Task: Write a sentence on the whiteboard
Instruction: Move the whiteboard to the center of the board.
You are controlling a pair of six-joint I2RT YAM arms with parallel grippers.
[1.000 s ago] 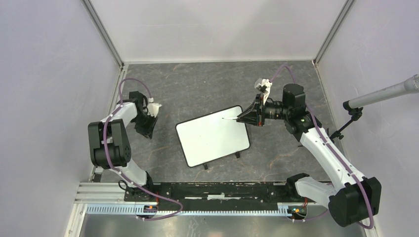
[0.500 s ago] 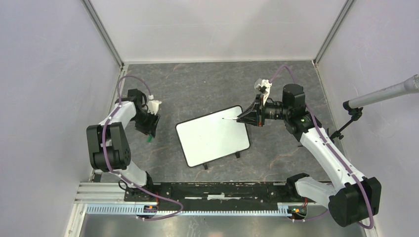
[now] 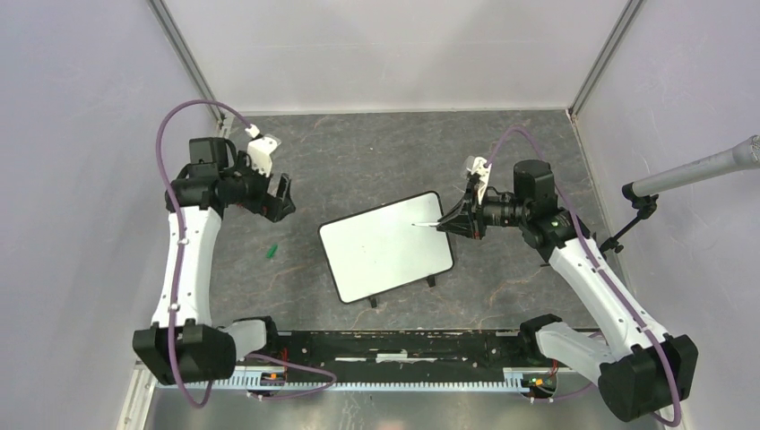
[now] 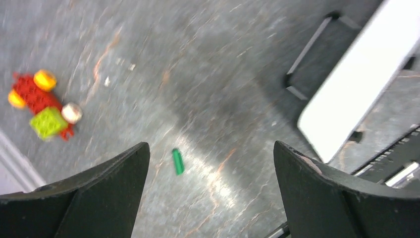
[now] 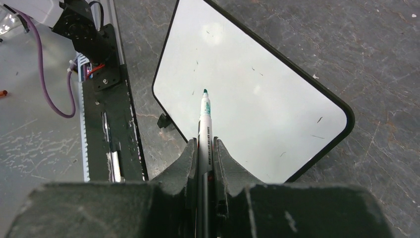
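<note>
The whiteboard (image 3: 385, 246) lies tilted on its small feet in the middle of the table, its white face (image 5: 247, 89) bare except for a few specks; no sentence shows on it. My right gripper (image 3: 459, 221) (image 5: 204, 145) is shut on a green-tipped marker (image 5: 205, 119), uncapped, with the tip over the board's far right part. A small green marker cap (image 3: 269, 252) (image 4: 177, 161) lies on the table left of the board. My left gripper (image 3: 283, 195) (image 4: 210, 148) hangs open and empty above the cap. The board's edge (image 4: 361, 74) shows at the right of the left wrist view.
A toy of red, yellow and green bricks (image 4: 42, 104) lies on the table near the left wall. A grey pole with a black clamp mount juts in from the right. The black base rail (image 3: 394, 345) runs along the near edge. White walls enclose the table.
My left gripper opened wide and let go of the green cap, which now lies on the table; the left arm rose and swung back. The right gripper with the marker shifted slightly.
</note>
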